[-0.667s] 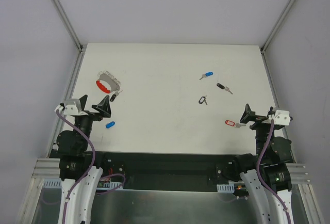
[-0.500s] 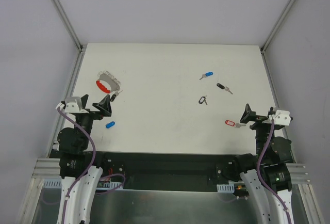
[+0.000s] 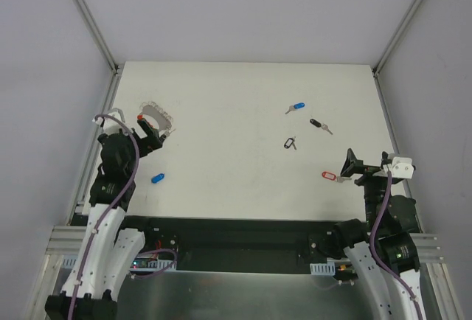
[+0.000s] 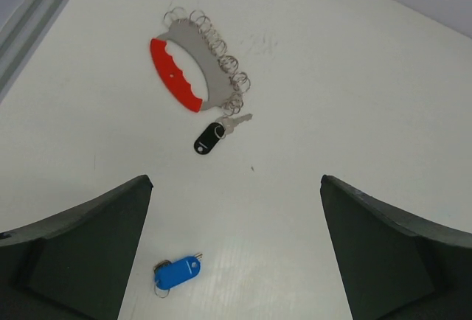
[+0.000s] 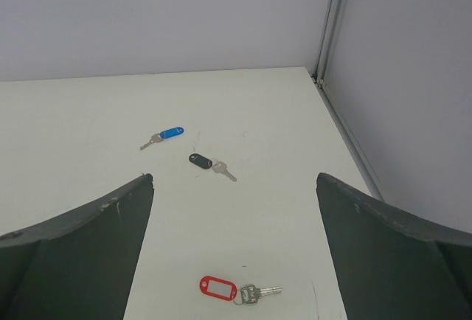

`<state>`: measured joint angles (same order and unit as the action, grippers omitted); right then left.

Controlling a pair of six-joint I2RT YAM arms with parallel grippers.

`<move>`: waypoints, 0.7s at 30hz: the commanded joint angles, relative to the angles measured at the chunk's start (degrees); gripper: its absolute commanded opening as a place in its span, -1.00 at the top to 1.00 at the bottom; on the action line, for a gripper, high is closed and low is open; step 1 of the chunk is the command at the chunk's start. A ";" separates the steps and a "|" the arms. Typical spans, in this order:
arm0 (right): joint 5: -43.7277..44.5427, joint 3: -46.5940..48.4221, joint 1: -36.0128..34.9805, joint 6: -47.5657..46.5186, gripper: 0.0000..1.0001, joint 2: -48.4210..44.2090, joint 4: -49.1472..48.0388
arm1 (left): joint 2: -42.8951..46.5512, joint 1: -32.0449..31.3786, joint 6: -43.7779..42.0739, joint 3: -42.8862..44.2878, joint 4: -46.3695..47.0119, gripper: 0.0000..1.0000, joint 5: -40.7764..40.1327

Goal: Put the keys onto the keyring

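Note:
The keyring (image 4: 193, 69), a red plastic curve with a grey plate and silver loops, lies at the table's far left (image 3: 156, 116). A black-tagged key (image 4: 210, 137) touches its lower end. A blue-tagged key (image 4: 177, 272) lies nearer, close to my left finger. My left gripper (image 4: 234, 181) hovers open above the table between them, holding nothing (image 3: 150, 137). My right gripper (image 5: 234, 178) is open and empty (image 3: 354, 165), with a red-tagged key (image 5: 228, 289) just below it. Farther off lie a black-tagged key (image 5: 203, 161) and a blue-tagged key (image 5: 166, 136). Another black-tagged key (image 3: 290, 142) rests mid-table.
The white table (image 3: 236, 180) is bounded by grey walls and aluminium rails, one along the left edge (image 4: 37, 10) and one at the right corner (image 5: 328, 25). Both arm bases stand at the near edge.
My left arm has swung forward and its gripper now hangs right beside the keyring, tilted well over. The right arm has hardly moved. All keys lie where they were.

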<state>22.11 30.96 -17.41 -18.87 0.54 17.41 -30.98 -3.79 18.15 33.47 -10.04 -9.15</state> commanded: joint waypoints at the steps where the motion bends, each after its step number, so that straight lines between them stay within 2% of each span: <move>1: 1.01 0.94 -1.84 0.33 -0.92 -8.53 -0.36 | -11.01 -0.16 9.78 5.89 -4.02 -0.98 -5.79; 6: -0.39 0.77 -2.45 -0.11 -0.92 -9.59 -0.53 | -27.94 -0.08 14.01 12.83 -3.93 -0.98 -5.88; 10: -0.75 0.77 -2.72 -0.29 -0.92 -10.11 -0.36 | -40.45 -0.08 14.02 20.48 -4.02 -0.93 -3.95; 17: -1.63 0.77 -3.24 -0.46 -0.92 -10.99 -0.62 | -59.34 0.63 13.40 32.42 -4.02 -0.56 -3.16; 18: -1.54 0.77 -3.42 -0.55 -0.92 -11.08 -0.53 | -60.85 0.89 13.40 33.23 -4.02 -0.40 -2.81; 21: -2.07 0.86 -3.60 -0.64 -0.92 -11.17 -0.53 | -66.30 1.42 13.40 36.57 -4.02 -0.30 -0.79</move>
<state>21.10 30.96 -20.38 -19.00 0.54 17.65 -92.77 -3.27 31.03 65.21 -13.85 -12.01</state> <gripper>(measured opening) 0.959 0.673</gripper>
